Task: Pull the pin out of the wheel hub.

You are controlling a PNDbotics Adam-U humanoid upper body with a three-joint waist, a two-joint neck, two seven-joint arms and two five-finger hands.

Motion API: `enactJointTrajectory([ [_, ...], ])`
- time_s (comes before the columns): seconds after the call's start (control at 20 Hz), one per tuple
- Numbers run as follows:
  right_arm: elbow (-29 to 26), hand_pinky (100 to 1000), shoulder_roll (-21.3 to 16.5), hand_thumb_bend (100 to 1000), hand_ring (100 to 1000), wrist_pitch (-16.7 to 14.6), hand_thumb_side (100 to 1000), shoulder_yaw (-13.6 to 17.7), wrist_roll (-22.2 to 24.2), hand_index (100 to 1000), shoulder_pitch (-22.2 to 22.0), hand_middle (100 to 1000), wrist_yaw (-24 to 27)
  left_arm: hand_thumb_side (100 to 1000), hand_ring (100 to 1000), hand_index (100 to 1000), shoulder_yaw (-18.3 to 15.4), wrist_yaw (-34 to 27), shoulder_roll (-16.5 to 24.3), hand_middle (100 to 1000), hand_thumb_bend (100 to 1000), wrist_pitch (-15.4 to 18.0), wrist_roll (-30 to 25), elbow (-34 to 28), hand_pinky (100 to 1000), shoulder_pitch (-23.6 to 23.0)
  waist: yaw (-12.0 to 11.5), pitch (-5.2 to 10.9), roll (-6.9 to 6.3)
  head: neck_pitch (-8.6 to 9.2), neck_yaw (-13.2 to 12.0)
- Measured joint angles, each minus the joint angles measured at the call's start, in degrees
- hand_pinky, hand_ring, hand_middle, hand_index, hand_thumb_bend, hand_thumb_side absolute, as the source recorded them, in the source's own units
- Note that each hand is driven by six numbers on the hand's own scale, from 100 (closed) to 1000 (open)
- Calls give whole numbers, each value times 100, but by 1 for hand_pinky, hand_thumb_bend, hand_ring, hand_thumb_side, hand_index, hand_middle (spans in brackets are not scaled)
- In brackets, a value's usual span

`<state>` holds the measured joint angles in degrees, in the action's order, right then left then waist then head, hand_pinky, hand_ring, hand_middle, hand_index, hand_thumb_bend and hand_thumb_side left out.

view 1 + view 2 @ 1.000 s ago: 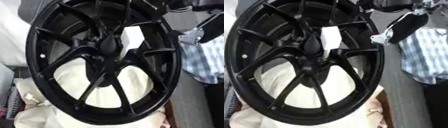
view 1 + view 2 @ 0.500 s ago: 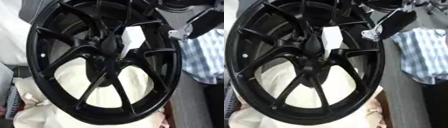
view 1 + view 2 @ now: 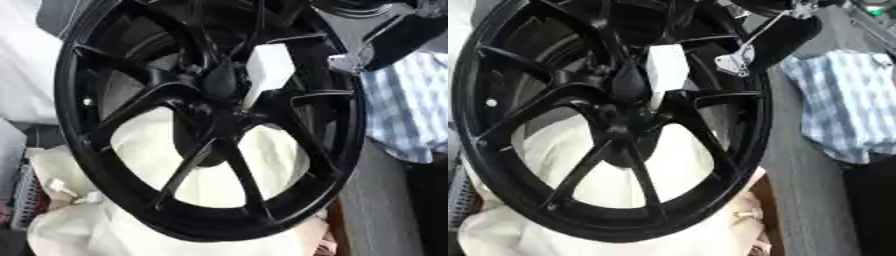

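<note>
reaching in from upper right, right hand (image 3: 776,37) near wheel (image 3: 605,120) rim; cannot tell finger state. white pin (image 3: 665,67) down-left of hand, sticking out beside hub (image 3: 627,85). pin likely light, rigid, smooth; best pinched at outer end. left hand unseen.

wheel (image 3: 131,165): black, glossy painted metal by its look; smooth spokes and rim catch soft highlights
hub (image 3: 219,82): same black finish, a little duller than the spokes
pin (image 3: 666,67): white, matt, plastic or foam by its look, flat-faced, just beside the hub
cloth (image 3: 210,172): cream, matt fabric, creased, showing between the lower spokes and below the wheel
right hand (image 3: 772,40): matt black shell with a bright bare-metal bracket, at the wheel's upper right rim
checked cloth (image 3: 846,105): blue-and-white woven fabric, soft, rumpled, right of the wheel
surface (image 3: 807,200): grey, matt, finely textured, right of the wheel
</note>
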<state>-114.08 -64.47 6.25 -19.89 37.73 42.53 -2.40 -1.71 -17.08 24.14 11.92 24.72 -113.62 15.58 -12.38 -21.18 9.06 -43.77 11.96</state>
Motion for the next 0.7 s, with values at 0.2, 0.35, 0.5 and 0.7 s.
enactJointTrajectory([
  [0.2,0,944,66,100,966,58,250,-29,62,907,40,821,66,708,739,779,0,-4,0,571,100,0,0,0,718,10,-29,0,31,0,0],
  [0.35,0,953,113,117,969,78,232,-31,56,915,72,826,54,710,739,779,0,-4,1,570,100,0,0,0,718,16,-44,0,43,-1,1],
  [0.5,0,954,133,124,969,91,218,-31,-11,919,80,826,-30,711,738,779,0,-4,1,568,100,-2,2,0,717,16,-59,-1,61,-1,25],
  [0.7,0,957,178,113,971,143,254,-58,-110,920,79,829,-151,711,738,779,0,-4,1,567,100,-8,7,0,717,17,-65,-3,61,-1,40],
])
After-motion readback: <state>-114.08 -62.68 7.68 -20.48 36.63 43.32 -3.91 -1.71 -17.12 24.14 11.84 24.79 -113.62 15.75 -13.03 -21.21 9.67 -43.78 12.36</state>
